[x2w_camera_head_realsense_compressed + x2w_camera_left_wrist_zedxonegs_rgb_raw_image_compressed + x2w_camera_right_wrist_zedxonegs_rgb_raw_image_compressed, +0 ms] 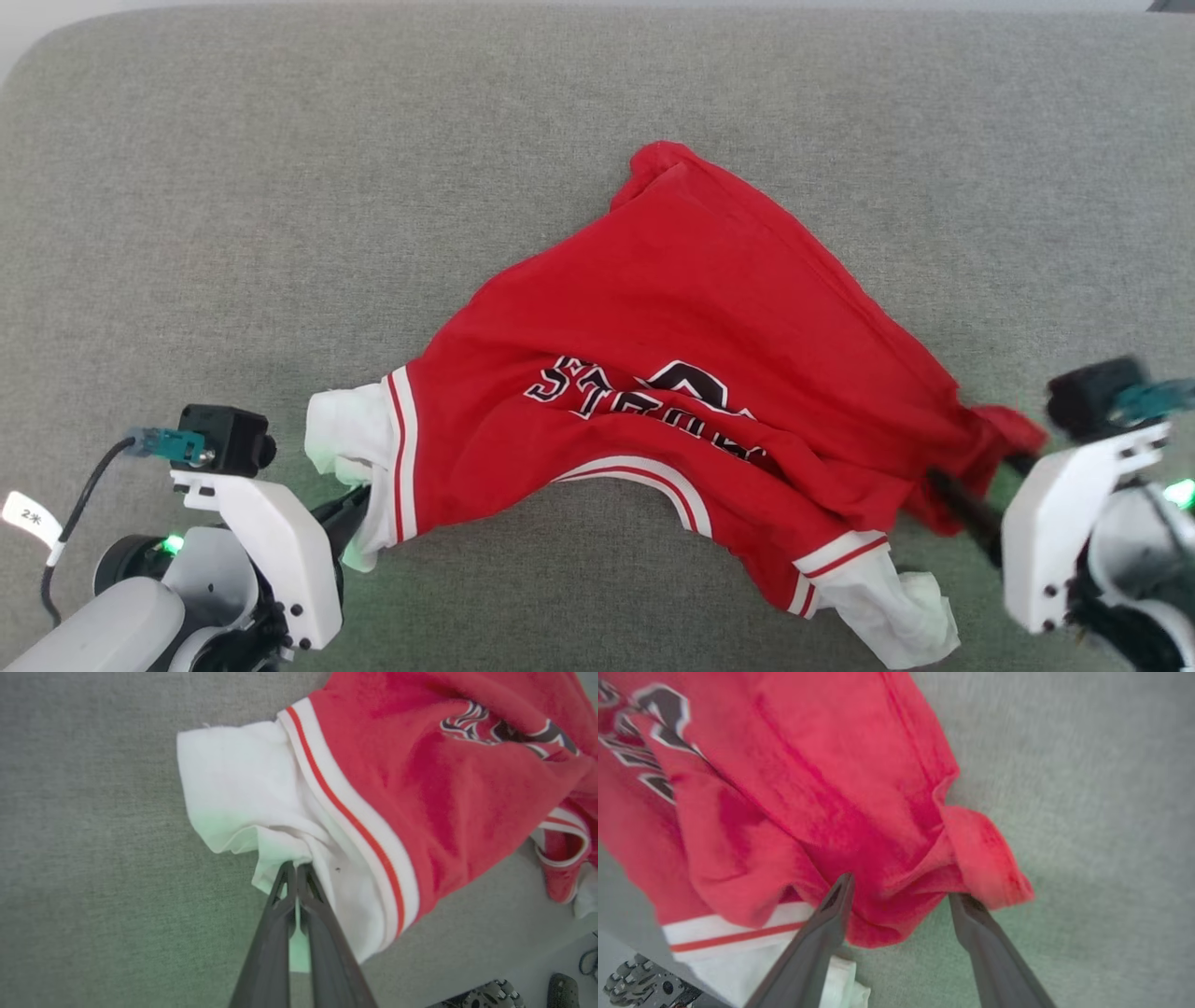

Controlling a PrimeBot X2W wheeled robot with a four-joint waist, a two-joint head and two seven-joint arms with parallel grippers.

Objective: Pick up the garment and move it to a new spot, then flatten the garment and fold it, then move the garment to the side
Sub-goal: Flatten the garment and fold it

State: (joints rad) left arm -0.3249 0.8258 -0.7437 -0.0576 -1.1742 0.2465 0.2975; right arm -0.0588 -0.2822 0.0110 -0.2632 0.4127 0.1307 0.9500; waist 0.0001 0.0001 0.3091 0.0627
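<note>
From the head view, you see the shirt (672, 373) lying on the grey padded surface (280, 187), chest side up and pulled into a wide crumpled shape between your two arms. The black lettering (644, 397) is partly lost in a fold. The left gripper (359, 504) reaches into the white sleeve (345, 434) at the left, and the right gripper (976, 476) is at a red bunch of cloth at the right.

In the left wrist view, the left gripper (295, 867) is closed, and its two tips pinch the edge of the white sleeve (233, 788).

In the right wrist view, the fingers of the right gripper (901, 893) stand wide apart. The red bunch lies between them, but they do not clamp it.

I judge that the shirt is being laid down at its spot and the flattening comes next; no fold is made yet. For the next move, you need to keep hold of the sleeve on the left side and close the right gripper on the red cloth. Then take the shirt again at clean corners and draw it outward, because the body and the other sleeve (887, 607) are wrinkled.
</note>
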